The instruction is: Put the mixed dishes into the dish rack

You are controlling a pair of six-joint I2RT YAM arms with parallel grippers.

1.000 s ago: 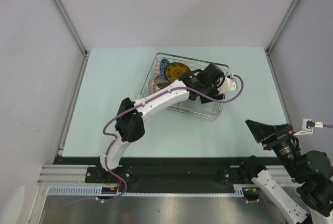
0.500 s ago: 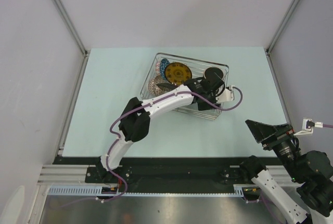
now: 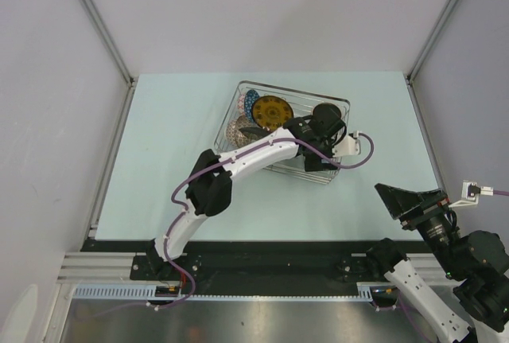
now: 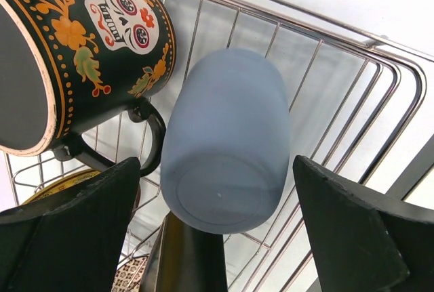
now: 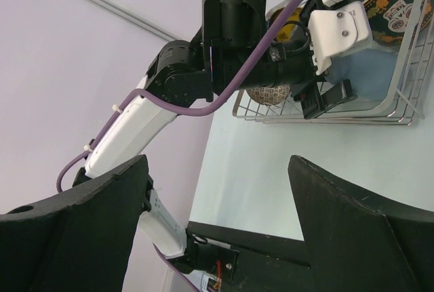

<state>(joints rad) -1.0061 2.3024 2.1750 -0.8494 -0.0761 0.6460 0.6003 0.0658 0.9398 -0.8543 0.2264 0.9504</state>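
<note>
In the left wrist view the small light-blue cup lies on its side on the wires of the dish rack, base toward me. My left gripper is open, and its fingers stand clear of the cup on both sides. The black skull mug lies just left of the cup. A dark square plate stands on edge below it. From above, the left gripper hangs over the right end of the rack, near the yellow plate. My right gripper is open and holds nothing.
Two small patterned bowls stand at the rack's left end. The right gripper waits near the table's near right corner, well off the rack. Grey walls enclose the pale table on three sides.
The left wrist has come down and turned a little over the rack's right end. Its jaws have widened away from the light-blue cup. The right arm has not moved.
</note>
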